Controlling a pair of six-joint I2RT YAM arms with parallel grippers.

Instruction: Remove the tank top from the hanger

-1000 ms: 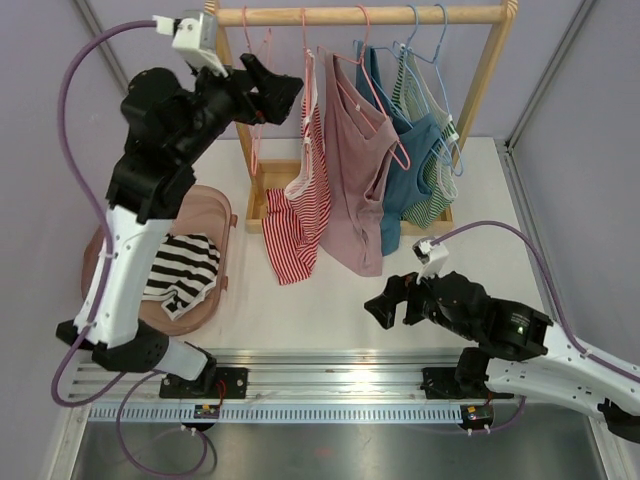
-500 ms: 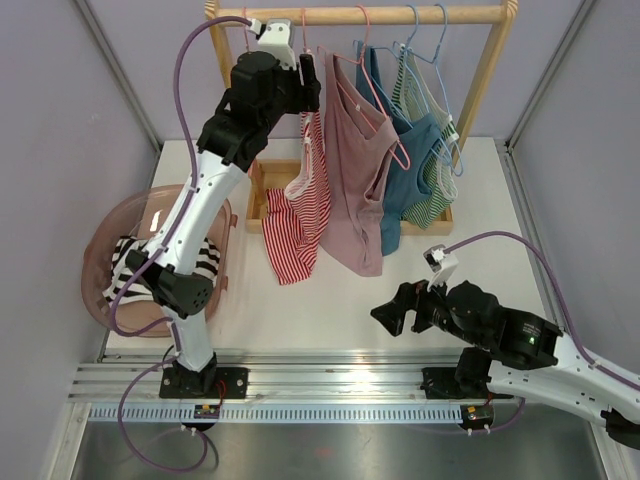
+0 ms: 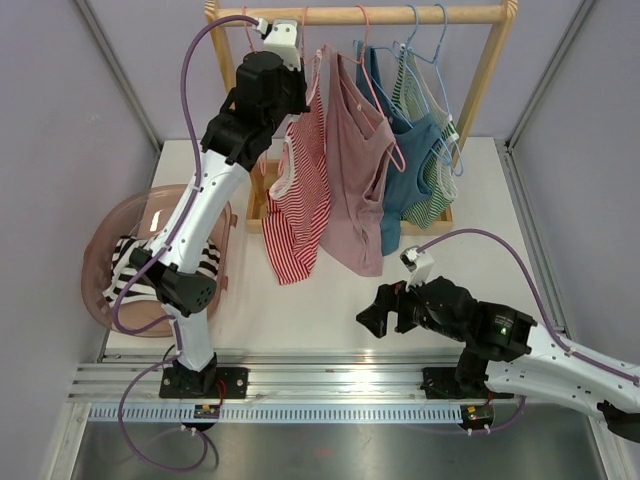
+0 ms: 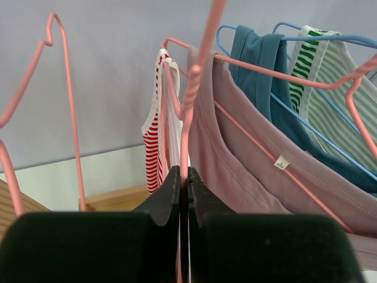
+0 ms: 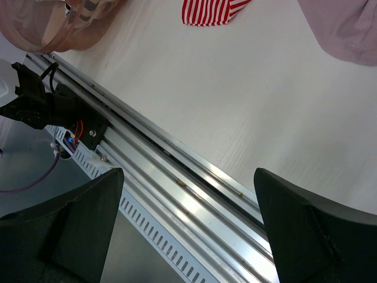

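**If I Tug Hard, Things Snag**

While my left gripper (image 4: 182, 177) pinches the pink hanger (image 4: 188, 118) tight, the red striped tank top (image 3: 298, 195) hangs on it under the rail (image 3: 380, 14). My right gripper (image 3: 372, 314) is open, low by the table (image 3: 300, 290). A tug could drag the pink top (image 3: 350, 170) beside it off too.

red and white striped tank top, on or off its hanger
On: the red and white striped tank top hangs by its straps from a pink wire hanger.
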